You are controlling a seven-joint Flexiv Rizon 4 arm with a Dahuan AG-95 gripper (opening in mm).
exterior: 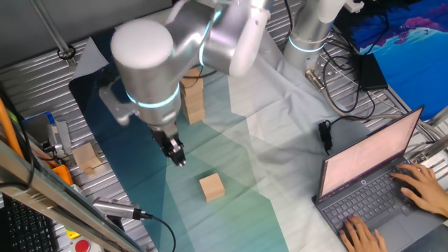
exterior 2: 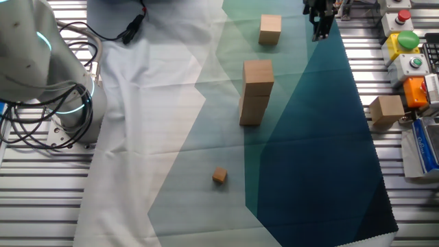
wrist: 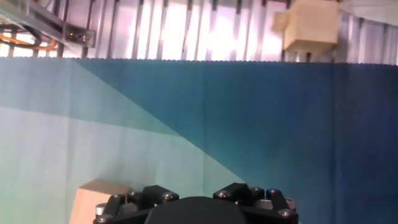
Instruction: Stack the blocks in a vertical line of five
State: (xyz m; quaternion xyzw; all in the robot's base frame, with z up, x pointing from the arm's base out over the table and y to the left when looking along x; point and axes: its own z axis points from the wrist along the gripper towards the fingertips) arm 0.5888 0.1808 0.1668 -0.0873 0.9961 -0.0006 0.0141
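A stack of tan blocks (exterior 2: pixel 257 92) stands mid-cloth, at least two high; in one fixed view the arm hides the top of the stack (exterior: pixel 194 105). A single block (exterior: pixel 211 187) lies alone on the cloth, also seen as the lone block (exterior 2: pixel 270 29). My gripper (exterior: pixel 176 152) hangs well above the cloth, left of that block and apart from it, holding nothing. The other fixed view shows the gripper (exterior 2: pixel 320 24) with a small gap between its fingers. In the hand view only the gripper's black base (wrist: pixel 198 202) shows, with the block (wrist: pixel 98 198) at the lower left.
A much smaller tan cube (exterior 2: pixel 219 176) lies on the cloth beyond the stack. A paler cube (exterior 2: pixel 387 110) sits off the cloth on the ribbed metal, near button boxes (exterior 2: pixel 405 41). A laptop (exterior: pixel 371 175) with a person's hands (exterior: pixel 427 185) is at the right.
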